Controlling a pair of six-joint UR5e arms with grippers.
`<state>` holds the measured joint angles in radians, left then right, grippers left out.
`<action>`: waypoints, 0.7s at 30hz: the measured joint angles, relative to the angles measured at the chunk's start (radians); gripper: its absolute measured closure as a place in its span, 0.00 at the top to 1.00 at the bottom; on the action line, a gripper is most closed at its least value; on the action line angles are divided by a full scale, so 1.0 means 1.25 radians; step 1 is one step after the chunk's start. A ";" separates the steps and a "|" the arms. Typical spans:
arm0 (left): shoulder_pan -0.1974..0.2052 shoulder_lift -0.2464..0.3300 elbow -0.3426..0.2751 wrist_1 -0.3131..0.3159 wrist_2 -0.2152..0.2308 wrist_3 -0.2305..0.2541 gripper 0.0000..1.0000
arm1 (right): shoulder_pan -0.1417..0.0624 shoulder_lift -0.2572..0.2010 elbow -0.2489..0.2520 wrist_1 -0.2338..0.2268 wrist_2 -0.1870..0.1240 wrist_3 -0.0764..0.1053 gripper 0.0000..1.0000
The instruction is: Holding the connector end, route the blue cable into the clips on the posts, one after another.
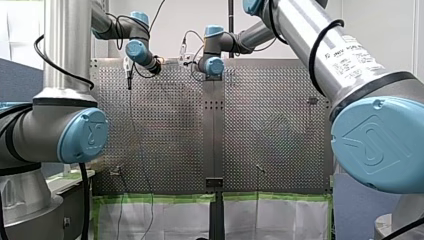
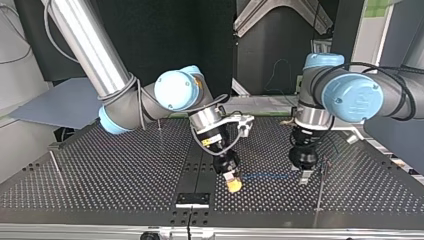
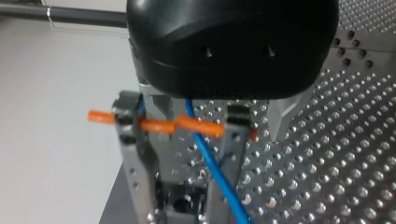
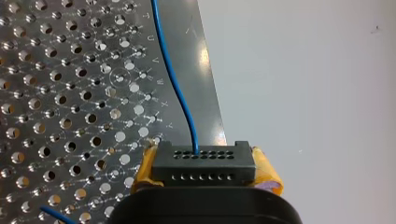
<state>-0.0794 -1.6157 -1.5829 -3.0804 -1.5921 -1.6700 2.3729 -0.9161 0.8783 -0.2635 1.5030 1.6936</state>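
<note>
Big blue-capped joints of my left arm [image 1: 82, 135] and my right arm [image 1: 375, 140] crowd the near edges of the front view, and both arms reach to the far end of the perforated table [image 2: 100, 170].

From across the table, the right gripper [image 2: 233, 183] hangs low over the boards near the middle seam. The right wrist view shows its yellow pads [image 4: 267, 173] clamped on either side of a black connector [image 4: 204, 162]. The blue cable [image 4: 180, 100] leaves the top of that connector and runs away over the holes.

In the top view the cable lies just above the table in a nearly straight line from the right gripper to the left gripper [image 2: 306, 176] at the right. A thin post [image 2: 319, 192] stands just beside that gripper, on its near side.

In the left wrist view the metal fingers [image 3: 133, 163] seem to stand apart. Orange pieces cross between the prongs of the clip on the post, and the cable passes loosely through the gap rather than being pinched.
</note>
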 joint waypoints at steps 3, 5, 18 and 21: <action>0.003 0.000 0.000 0.001 -0.004 0.002 0.98 | -0.001 0.000 0.000 0.002 0.002 0.000 0.00; 0.004 0.000 0.000 0.001 -0.004 0.003 0.98 | -0.001 0.001 0.000 0.004 0.004 0.000 0.00; 0.005 0.000 0.000 0.013 -0.005 0.003 0.53 | -0.004 0.001 0.000 0.009 0.006 0.000 0.00; 0.006 0.000 0.000 0.016 -0.005 0.001 0.36 | -0.006 0.002 0.000 0.010 0.006 0.000 0.00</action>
<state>-0.0724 -1.6159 -1.5830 -3.0608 -1.5990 -1.6682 2.3660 -0.9138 0.8782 -0.2507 1.5111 1.6938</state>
